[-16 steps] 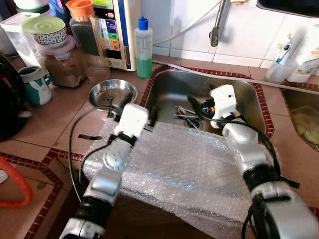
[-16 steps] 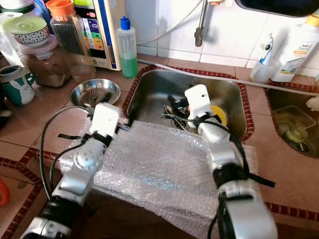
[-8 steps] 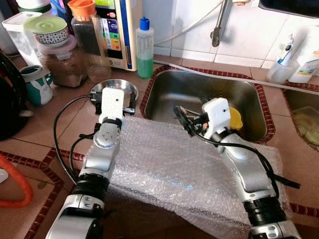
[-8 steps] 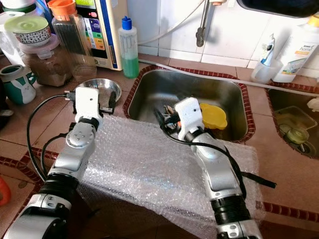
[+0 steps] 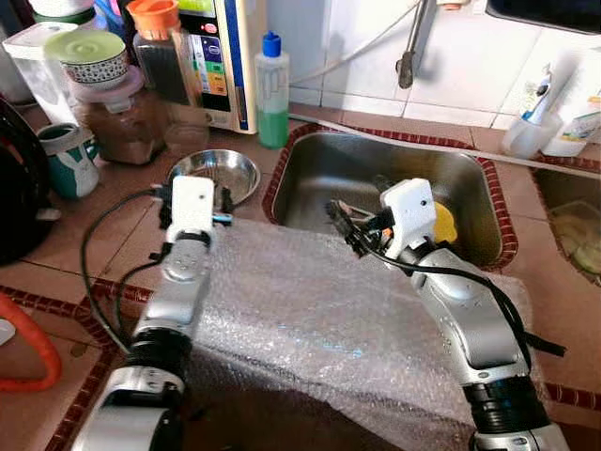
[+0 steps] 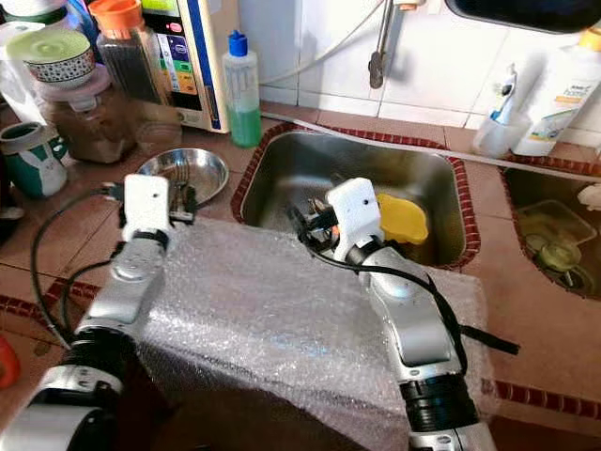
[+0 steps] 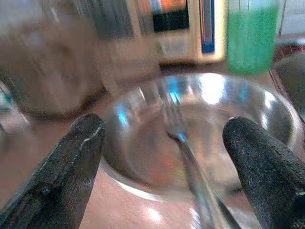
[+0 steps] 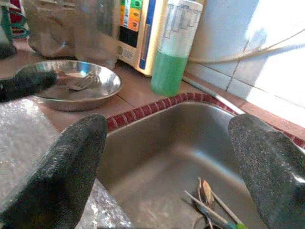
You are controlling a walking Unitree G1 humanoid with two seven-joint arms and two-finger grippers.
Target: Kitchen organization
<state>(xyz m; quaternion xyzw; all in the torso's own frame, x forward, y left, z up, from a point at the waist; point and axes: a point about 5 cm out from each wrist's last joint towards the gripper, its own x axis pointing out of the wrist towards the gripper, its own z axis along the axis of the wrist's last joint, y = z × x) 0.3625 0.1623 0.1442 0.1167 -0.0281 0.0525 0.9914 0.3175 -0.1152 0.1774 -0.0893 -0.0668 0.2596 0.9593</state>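
The brown tiled worktop [image 5: 84, 244] has a dark red edge. A big sheet of bubble wrap [image 5: 310, 319] lies over its front part and hangs over the near side of the sink. The wrap is clear and shiny with lots of little bumps.

The steel sink [image 5: 329, 178] is set into the worktop. A yellow thing [image 5: 443, 224] sits in it at the right, partly behind the right arm. Some spoons or forks [image 8: 207, 202] lie at the bottom of the sink; they are too small to tell apart.

At the back left stand a white machine with buttons [image 5: 221, 56], a clear jar with an orange lid [image 5: 160, 56], a brown jar with a pink lid [image 5: 117, 117] and a white and green mug [image 5: 66, 160]. A bottle of green soap with a blue cap [image 5: 270, 94] stands just behind the sink corner.

A round shiny metal bowl [image 5: 214, 174] sits on the worktop, just left of the sink. It is shallow and silver. A fork [image 7: 178, 136] lies in it with its handle leaning over the near rim.

The left hand [image 7: 164, 157] hangs just in front of the bowl, with its two black fingers wide apart and the fork handle between them, not touching. The right hand [image 8: 167, 162] is over the near edge of the sink, above the bubble wrap, fingers wide apart and holding nothing.
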